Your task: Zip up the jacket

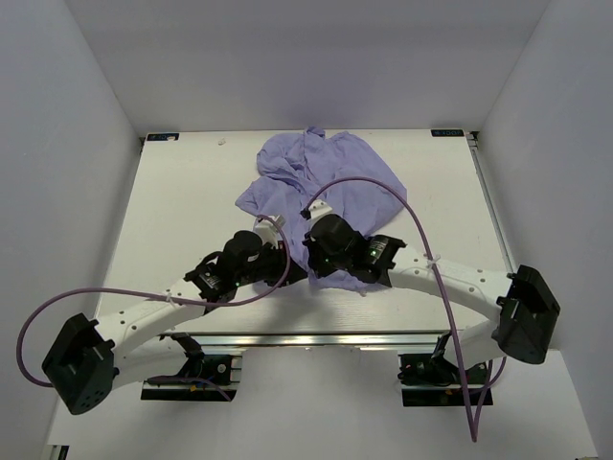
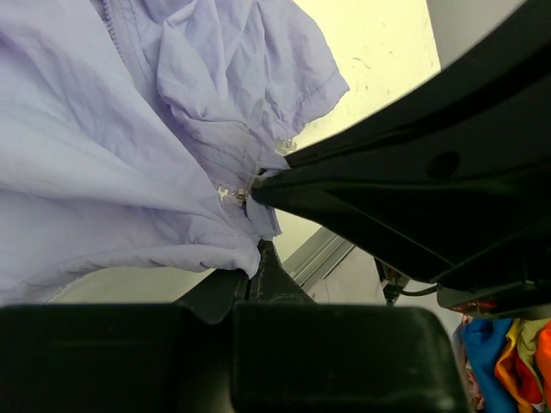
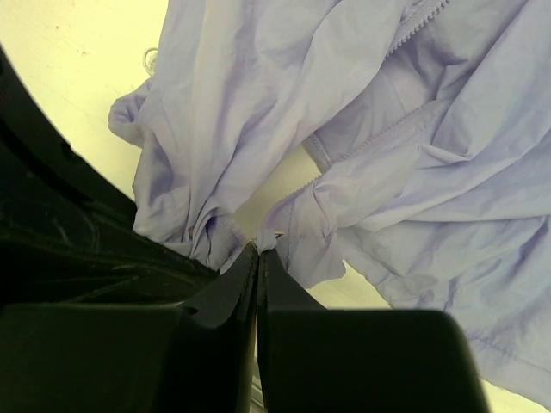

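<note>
The lavender jacket (image 1: 316,182) lies crumpled on the table's middle, wrinkled, with its zipper teeth showing in the right wrist view (image 3: 405,34). My left gripper (image 1: 276,240) is shut on the jacket's lower hem (image 2: 215,249), which hangs from its tips (image 2: 256,251). My right gripper (image 1: 311,240) is shut on the jacket's edge at the zipper's bottom end (image 3: 267,237). The two grippers sit close together at the jacket's near edge; the right gripper's black finger (image 2: 362,198) crosses the left wrist view and touches the cloth by a small metal piece (image 2: 234,196).
The white table (image 1: 182,211) has a metal rail along its near edge (image 1: 316,338). White walls enclose the left, back and right. Purple cables (image 1: 402,201) loop over the arms. Colourful cloth (image 2: 508,361) shows beyond the table edge in the left wrist view.
</note>
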Available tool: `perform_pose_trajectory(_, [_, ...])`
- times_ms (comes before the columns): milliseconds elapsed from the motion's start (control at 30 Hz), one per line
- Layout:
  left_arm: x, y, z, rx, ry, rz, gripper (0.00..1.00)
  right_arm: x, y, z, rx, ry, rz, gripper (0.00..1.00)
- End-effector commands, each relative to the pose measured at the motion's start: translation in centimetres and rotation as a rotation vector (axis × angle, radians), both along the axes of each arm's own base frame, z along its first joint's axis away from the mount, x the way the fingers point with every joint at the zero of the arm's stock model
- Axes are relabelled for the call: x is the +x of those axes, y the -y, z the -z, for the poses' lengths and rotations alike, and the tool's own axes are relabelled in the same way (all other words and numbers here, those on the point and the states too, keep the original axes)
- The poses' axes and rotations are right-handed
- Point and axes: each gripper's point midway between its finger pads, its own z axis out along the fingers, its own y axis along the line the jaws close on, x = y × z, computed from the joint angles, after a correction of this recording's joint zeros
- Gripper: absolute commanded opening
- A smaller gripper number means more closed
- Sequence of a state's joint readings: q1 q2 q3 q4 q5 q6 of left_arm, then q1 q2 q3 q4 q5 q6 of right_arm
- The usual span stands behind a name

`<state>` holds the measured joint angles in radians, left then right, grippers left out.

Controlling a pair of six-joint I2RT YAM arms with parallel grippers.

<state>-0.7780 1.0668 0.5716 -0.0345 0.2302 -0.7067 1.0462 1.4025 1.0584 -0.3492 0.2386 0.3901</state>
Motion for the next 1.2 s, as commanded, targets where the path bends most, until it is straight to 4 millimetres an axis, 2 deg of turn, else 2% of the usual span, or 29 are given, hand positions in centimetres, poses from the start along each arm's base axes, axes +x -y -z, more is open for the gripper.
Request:
perform_pose_trajectory(0, [-1.9,0.0,-0.6,0.007,-0.029,0.075,0.0,3.4,-1.3,-2.8,0.081,0.081,0.082,0.0])
perform_pose_trajectory(133, [-2.4,-0.2,-0.4,0.021,-0.035,0.09,0.0,4.5,-1.5,-2.7,0.092,0.064,0.107,0.0])
perform_pose_trajectory(367, [-3.9,-0.8,0.4,0.048,-0.08,0.124,0.0,7.8,-2.3,-5.2,0.198,0.198,0.166,0.0])
perform_pose_trajectory(433, [-4.1,-1.3,0.4,0.057,-0.087,0.118,0.0,8.1,-2.3,-5.2,0.188,0.223,0.149,0.0])
perform_pose_trajectory(533, [-3.9,-2.1,0.8,0.096,-0.09,0.08,0.0,7.4,-2.7,-5.4,0.168,0.225,0.067,0.0])
perform_pose_trajectory(633, [-2.4,-3.1,0.9,0.155,-0.079,-0.022,0.0,5.3,-2.5,-5.0,0.134,0.176,-0.041,0.0])
perform_pose_trajectory(733, [-0.4,-3.6,0.2,0.187,-0.043,-0.114,0.0,2.9,-1.1,-3.6,0.056,0.094,-0.128,0.0])
perform_pose_trajectory(833, [1.1,-3.0,-1.4,0.18,0.012,-0.133,0.01,1.0,-0.3,-3.0,-0.004,0.016,-0.195,0.0])
perform_pose_trajectory(900, [1.8,-2.7,-2.7,0.179,0.057,-0.122,0.02,0.7,0.2,-2.7,-0.045,0.001,-0.222,0.0])
perform_pose_trajectory(1067, [3.0,-2.8,-3.6,0.201,0.123,-0.142,0.05,0.5,1.1,-2.8,-0.103,0.048,-0.293,0.0])
perform_pose_trajectory(1167, [3.3,-2.5,-4.0,0.186,0.141,-0.14,0.05,0.8,1.0,-3.3,-0.09,0.107,-0.329,0.0])
